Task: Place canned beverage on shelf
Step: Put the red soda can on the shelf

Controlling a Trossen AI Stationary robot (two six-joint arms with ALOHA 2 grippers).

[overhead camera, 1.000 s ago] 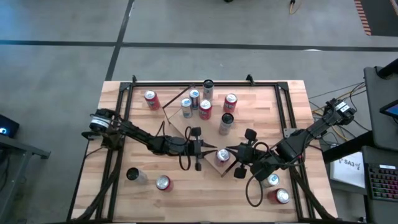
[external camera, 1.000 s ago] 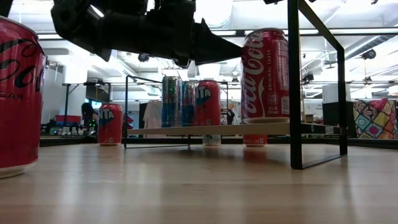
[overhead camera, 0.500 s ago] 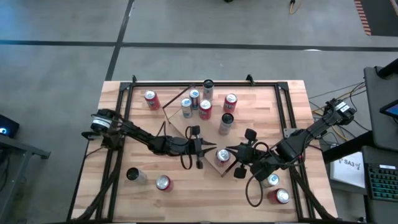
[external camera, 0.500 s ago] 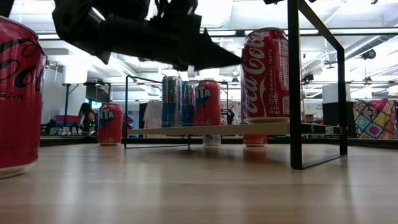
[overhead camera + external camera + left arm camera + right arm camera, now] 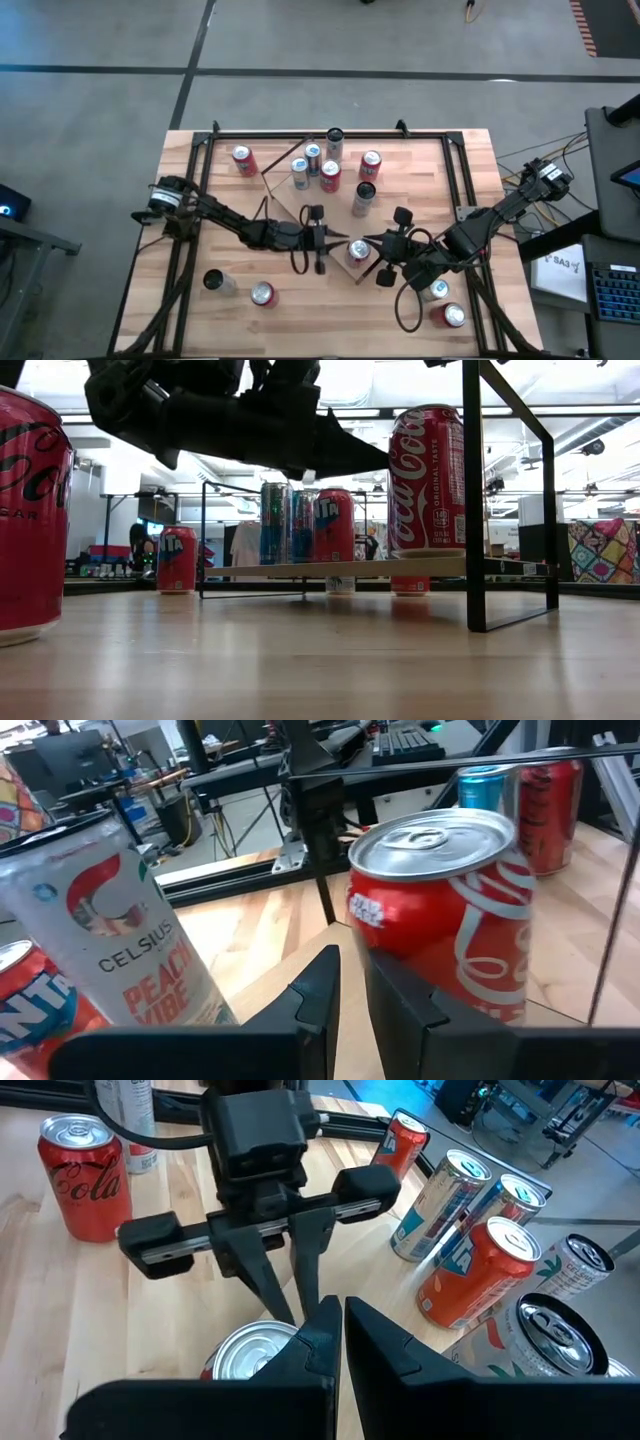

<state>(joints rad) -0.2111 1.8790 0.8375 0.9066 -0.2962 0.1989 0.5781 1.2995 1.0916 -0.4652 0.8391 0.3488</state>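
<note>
A red cola can (image 5: 358, 250) (image 5: 427, 480) stands upright on the near end of the shelf (image 5: 300, 569), a light-wood board raised on a thin dark frame. Farther along the board stand an orange can (image 5: 335, 525) and two blue-and-silver cans (image 5: 278, 523). My left gripper (image 5: 338, 243) (image 5: 352, 970) comes in level from the table's left. It is shut, and its tip is at the red can's upper side. My right gripper (image 5: 372, 241) (image 5: 337, 1315) is shut and hovers on the can's right, above its top (image 5: 245, 1360). My left gripper's shut fingertips (image 5: 380, 456) meet the red can's side wall just below its top rim (image 5: 392, 458). They come level from the table's left and point at the can. The can stands upright with its base on the shelf board.
Loose cans stand on the table: a red one at the far left (image 5: 243, 160), two at the near left (image 5: 262, 293), two at the near right (image 5: 448, 315), and a large red one close to the low camera (image 5: 30, 510). A black frame post (image 5: 472, 490) rises beside the shelf.
</note>
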